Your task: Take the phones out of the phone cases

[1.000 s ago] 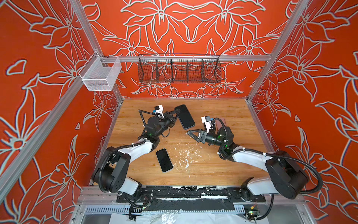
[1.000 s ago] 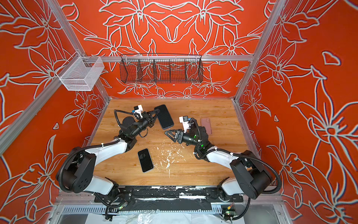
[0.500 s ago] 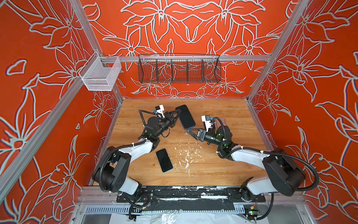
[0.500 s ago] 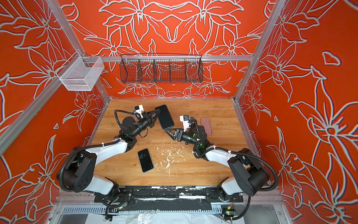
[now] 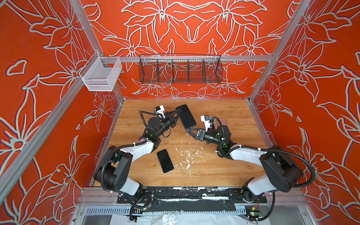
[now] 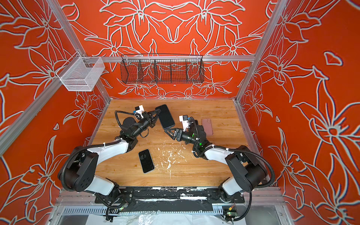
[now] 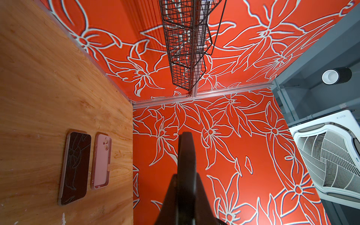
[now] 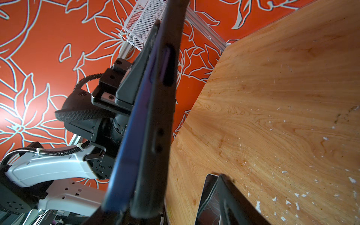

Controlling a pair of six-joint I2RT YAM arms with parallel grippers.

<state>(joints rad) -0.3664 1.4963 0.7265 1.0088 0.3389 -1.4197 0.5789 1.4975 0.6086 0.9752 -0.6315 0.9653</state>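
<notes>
Orange flower-printed walls [image 5: 194, 29] box in the wooden counter [image 5: 214, 169], where my two arms bend in from the front corners and meet toward the back middle. The left arm [image 5: 136, 150] stretches forward with its wrist lifted. The right arm [image 5: 245, 155] lies lower, elbow out, reaching toward the left. A black wire basket [image 5: 180, 71] hangs on the rear wall and a white mesh basket [image 5: 101, 75] on the left rail. The phone [image 5: 186, 116], in its black phone case [image 8: 155, 126], is held off the counter, dark face up and tilted, with the left pincer [image 5: 178, 116] clamped on one long edge. The right pincer [image 5: 190, 130] stands open, jaws either side of the phone's near end; I cannot tell if they touch. A second phone [image 5: 165, 161] lies flat near the front, and a pink slab [image 6: 207, 126] lies beside the right wrist. White flecks [image 5: 187, 155] dot mid-counter.
</notes>
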